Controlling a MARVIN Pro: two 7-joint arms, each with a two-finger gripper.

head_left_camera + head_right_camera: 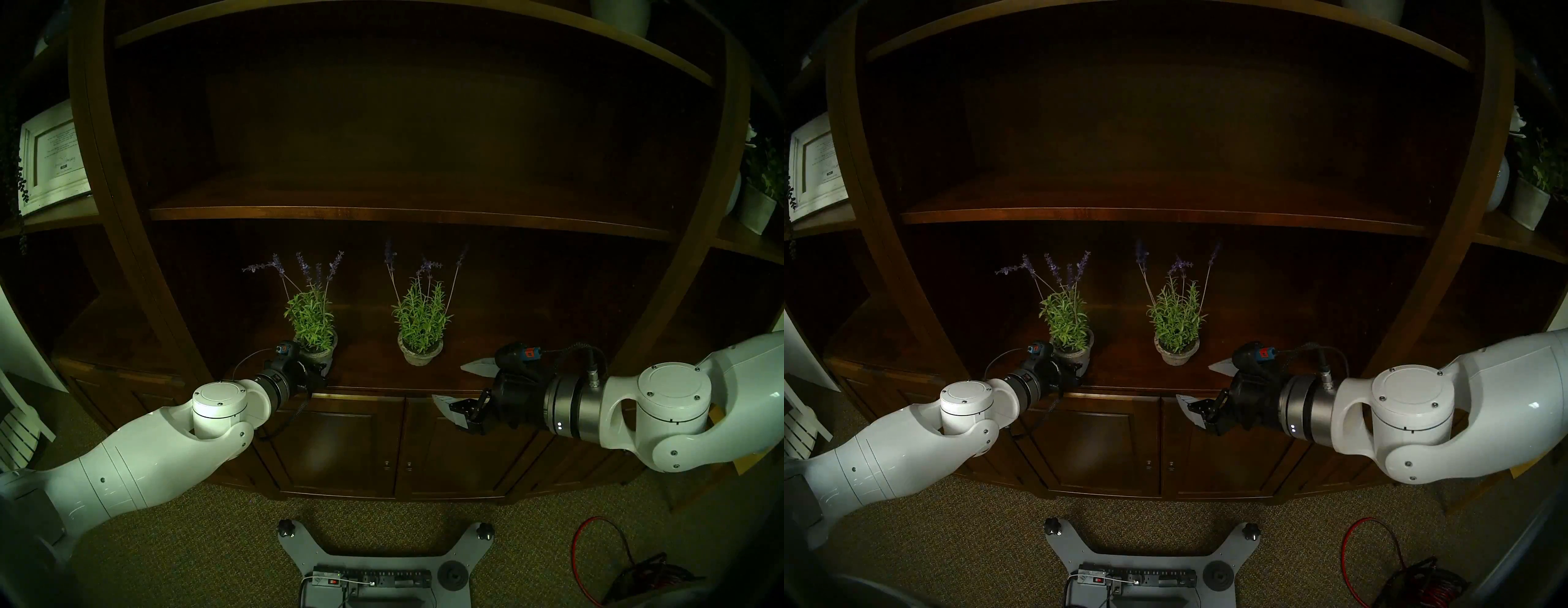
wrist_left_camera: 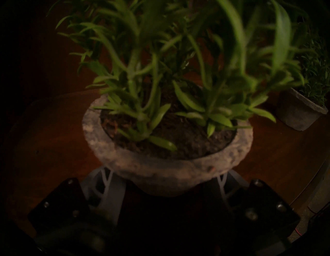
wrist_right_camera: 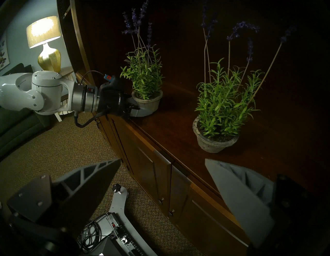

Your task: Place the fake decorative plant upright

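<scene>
Your left gripper (image 3: 138, 109) is opening around the left plant's pot (image 3: 149, 101), which stands upright on the counter (image 3: 178, 132). Check the base sits flat, then keep spreading the fingers slowly and back straight out. Your right gripper (image 3: 162, 180) hangs spread apart and empty.

On the dark wooden worktop (image 1: 530, 339) of the bookcase stand two upright stone-potted lavender plants, the left plant (image 1: 312, 327) and the right plant (image 1: 420, 335) well apart. The left tool (image 1: 320, 367) sits at the left plant's pot base; the right tool (image 1: 456, 388) hangs right of the right plant, at the worktop's front edge.
</scene>
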